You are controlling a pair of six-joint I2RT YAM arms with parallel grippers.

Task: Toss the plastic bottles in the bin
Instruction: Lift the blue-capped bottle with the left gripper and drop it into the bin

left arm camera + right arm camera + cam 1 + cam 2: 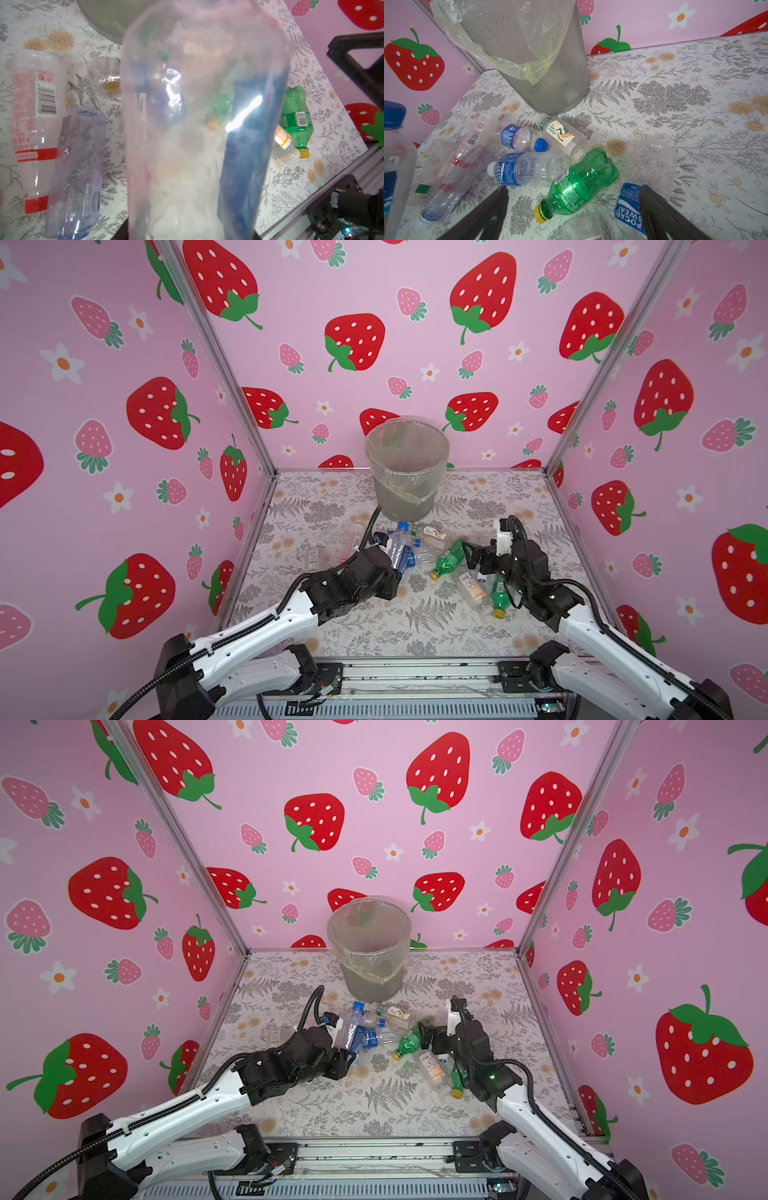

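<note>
My left gripper [394,563] is shut on a clear plastic bottle [398,545] with a blue label and blue cap, held off the table; the bottle [197,124] fills the left wrist view and hides the fingers. The grey mesh bin [407,472], lined with a clear bag, stands behind at the back wall. My right gripper [573,207] is open well above the table, facing a lying green bottle [581,182] with a yellow cap, also seen in a top view [451,558]. Several more bottles lie between the arms and the bin.
A second green bottle [498,599] and an orange-labelled clear bottle [471,587] lie under the right arm. A red-labelled bottle [34,124] and a bluish clear one [76,172] lie to the left. Pink strawberry walls close in three sides of the flowered table [415,626].
</note>
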